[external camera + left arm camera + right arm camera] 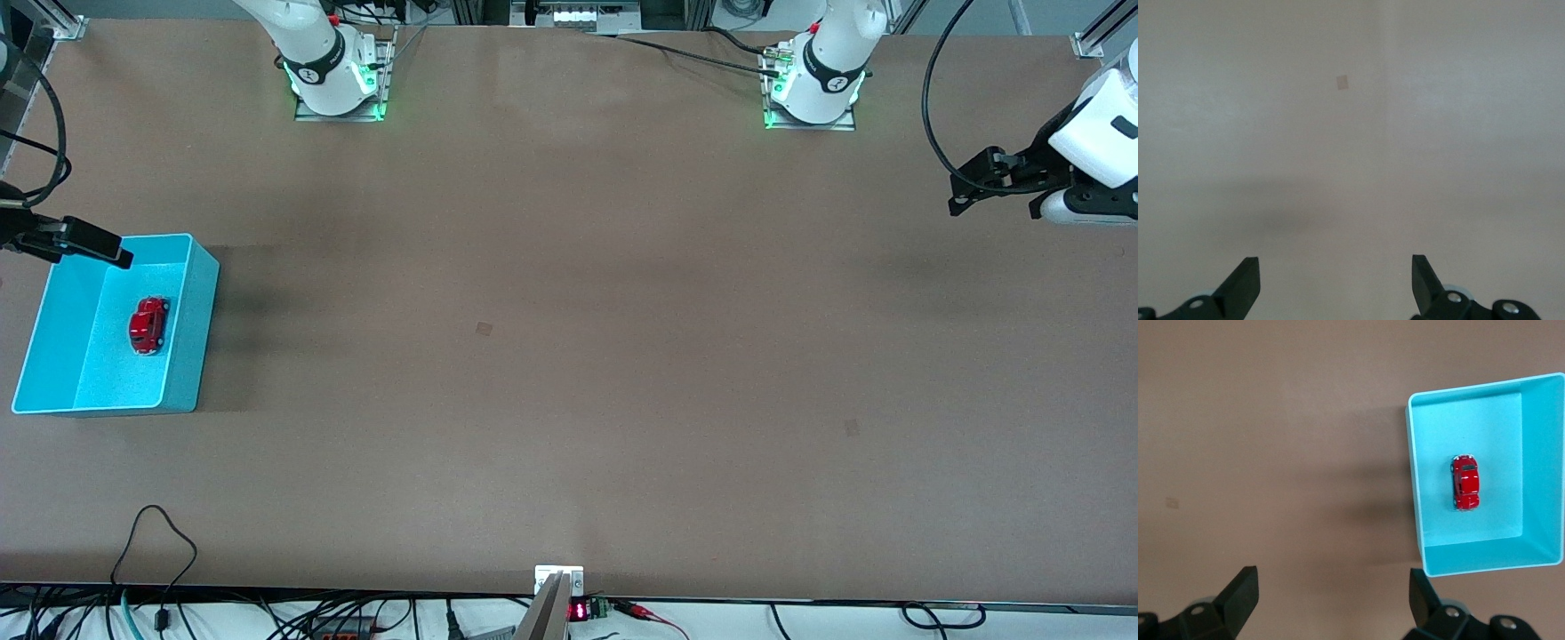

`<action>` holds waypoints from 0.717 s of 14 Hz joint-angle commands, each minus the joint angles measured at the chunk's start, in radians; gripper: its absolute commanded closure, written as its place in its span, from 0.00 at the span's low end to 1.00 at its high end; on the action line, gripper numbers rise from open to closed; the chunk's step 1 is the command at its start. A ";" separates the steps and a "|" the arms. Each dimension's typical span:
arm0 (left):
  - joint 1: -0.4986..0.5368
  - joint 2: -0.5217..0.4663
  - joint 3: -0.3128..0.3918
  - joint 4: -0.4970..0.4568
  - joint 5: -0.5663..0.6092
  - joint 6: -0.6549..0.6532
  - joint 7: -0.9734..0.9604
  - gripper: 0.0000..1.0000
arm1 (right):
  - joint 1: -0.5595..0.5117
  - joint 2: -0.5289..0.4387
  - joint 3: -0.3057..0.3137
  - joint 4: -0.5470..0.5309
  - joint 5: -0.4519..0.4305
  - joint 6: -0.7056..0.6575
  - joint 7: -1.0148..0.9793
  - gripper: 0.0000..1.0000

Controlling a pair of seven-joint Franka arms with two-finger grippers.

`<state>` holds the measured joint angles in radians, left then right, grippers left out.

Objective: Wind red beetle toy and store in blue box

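Resting on its wheels inside the blue box [200,338], the red beetle toy [148,324] is sitting on the paler textured floor, apart from all four walls and closer to the wall facing the middle of the desk [569,373]. The box itself is standing on the desk at the right arm's end. In the right wrist view the box [1417,493] is showing its full rim with the toy [1465,482] lying lengthwise in it.

The right gripper [84,242] is hanging over the box's corner toward the robots' bases, its jaws spread wide and holding nothing (the toy is lying free below it). Its own fingers [1243,590] are framing bare desk beside the box.

The left gripper [982,182] is waiting in the air over the left arm's end of the desk, well apart from the box, its jaws likewise spread wide and empty, with its fingers [1245,280] showing only plain desk surface between them.
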<state>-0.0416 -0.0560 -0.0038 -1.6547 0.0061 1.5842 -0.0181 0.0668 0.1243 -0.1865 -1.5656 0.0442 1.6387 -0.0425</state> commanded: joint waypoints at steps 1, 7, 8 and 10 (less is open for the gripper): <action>-0.004 0.018 0.002 0.033 -0.011 -0.013 -0.008 0.00 | 0.013 -0.103 -0.005 -0.146 -0.024 0.079 -0.017 0.00; -0.004 0.018 0.001 0.033 -0.011 -0.013 -0.008 0.00 | 0.010 -0.196 -0.005 -0.278 -0.039 0.133 0.010 0.00; -0.004 0.016 0.002 0.033 -0.011 -0.013 -0.008 0.00 | 0.010 -0.199 -0.005 -0.284 -0.046 0.141 0.012 0.00; -0.004 0.016 0.002 0.033 -0.011 -0.013 -0.006 0.00 | 0.015 -0.203 -0.004 -0.287 -0.047 0.144 0.013 0.00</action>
<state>-0.0416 -0.0556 -0.0038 -1.6546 0.0061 1.5841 -0.0181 0.0684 -0.0487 -0.1869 -1.8209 0.0154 1.7622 -0.0419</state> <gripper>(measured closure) 0.000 0.000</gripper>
